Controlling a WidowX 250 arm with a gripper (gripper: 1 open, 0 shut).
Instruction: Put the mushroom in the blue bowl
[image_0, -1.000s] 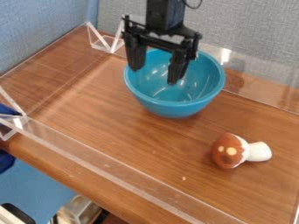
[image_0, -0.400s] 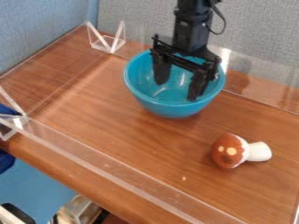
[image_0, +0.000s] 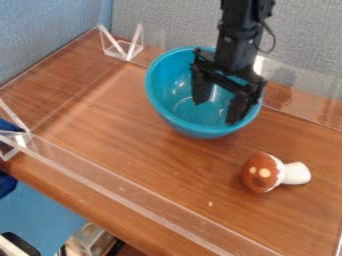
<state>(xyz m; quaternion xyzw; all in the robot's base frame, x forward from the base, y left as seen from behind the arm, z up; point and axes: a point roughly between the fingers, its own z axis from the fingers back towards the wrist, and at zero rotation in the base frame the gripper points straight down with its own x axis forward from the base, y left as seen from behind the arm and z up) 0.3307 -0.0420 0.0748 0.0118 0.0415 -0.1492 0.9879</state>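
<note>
The blue bowl (image_0: 181, 105) sits on the wooden table (image_0: 134, 150) in the upper middle of the frame, a deep, glossy teal thing with smooth sides, and from where I stand it looks tipped, its rim slanting down toward the right. The black gripper (image_0: 230, 88) comes down over it from the top of the frame, its fingers spread wide apart. One finger shows against the bowl's inner wall, and the other is over at the right side, by the rim; whether that one is inside or outside, I can't tell. I can't tell either whether they touch the bowl, and I see nothing pinched between them. Of the bowl's inside I get the left part and a strip of the middle, bare teal wall with a small pale glint on it; the rest is behind the gripper, so I can't say what may lie there. The mushroom (image_0: 274, 173) is outside the bowl, on the table at the lower right of the frame, lying on its side. Its reddish-brown cap with pale spots faces left, and its short creamy stem points right. It lies apart from both the bowl and the gripper.
</note>
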